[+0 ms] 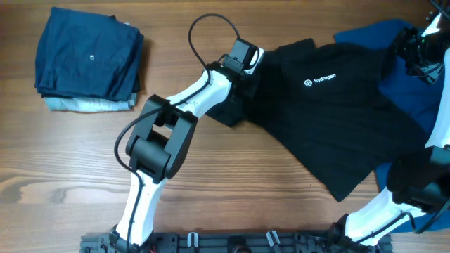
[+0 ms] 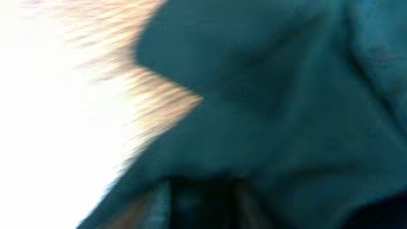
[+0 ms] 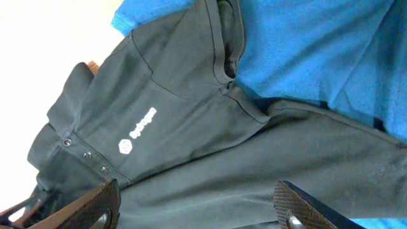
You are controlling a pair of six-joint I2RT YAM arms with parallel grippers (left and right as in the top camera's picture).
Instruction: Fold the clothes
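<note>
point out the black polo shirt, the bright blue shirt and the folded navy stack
black polo shirt (image 1: 337, 123): overhead view, middle of its front, below the logo
bright blue shirt (image 3: 305, 44): right wrist view, bare fabric near the top edge
folded navy stack (image 1: 88, 56): overhead view, top of the uppermost garment

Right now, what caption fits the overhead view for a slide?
Left arm at the black polo edge; blue shirt underneath; folded stack at far left.

Brown wood-grain table (image 1: 70, 169), long horizontal grain, bright even light
</note>
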